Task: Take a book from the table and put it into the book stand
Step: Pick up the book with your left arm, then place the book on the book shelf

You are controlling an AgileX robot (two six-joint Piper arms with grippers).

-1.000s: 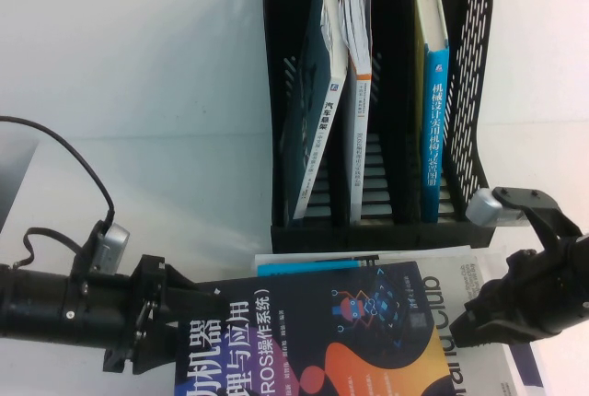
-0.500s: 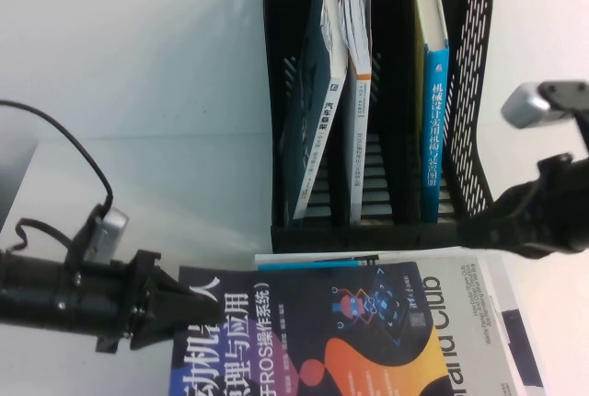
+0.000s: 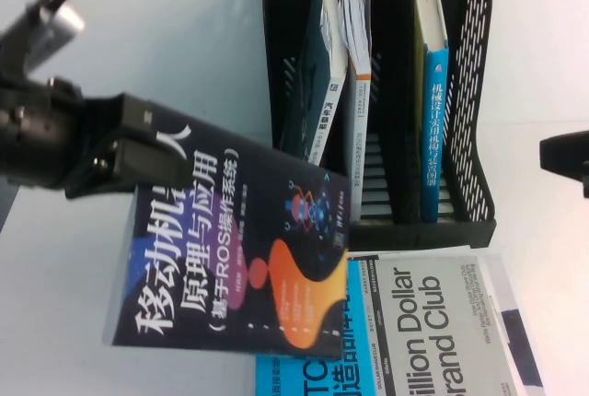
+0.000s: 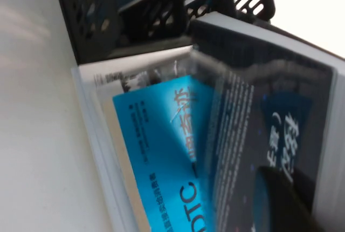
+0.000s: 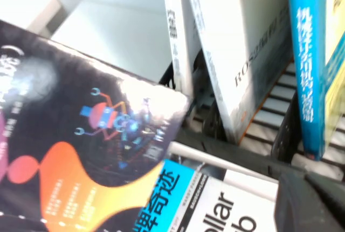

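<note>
The book (image 3: 235, 258) hangs tilted from my left gripper (image 3: 138, 157), clamped at its top edge. My right gripper (image 3: 566, 152) sits right of the book stand (image 3: 469, 92); its fingers are hidden.

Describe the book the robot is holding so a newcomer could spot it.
In front of the black book stand, the left gripper holds the book above the table. Its navy cover has orange blobs; the right gripper is at the right edge.

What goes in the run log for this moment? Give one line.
left gripper: shut on book, lifted | right gripper: beside book stand
</note>
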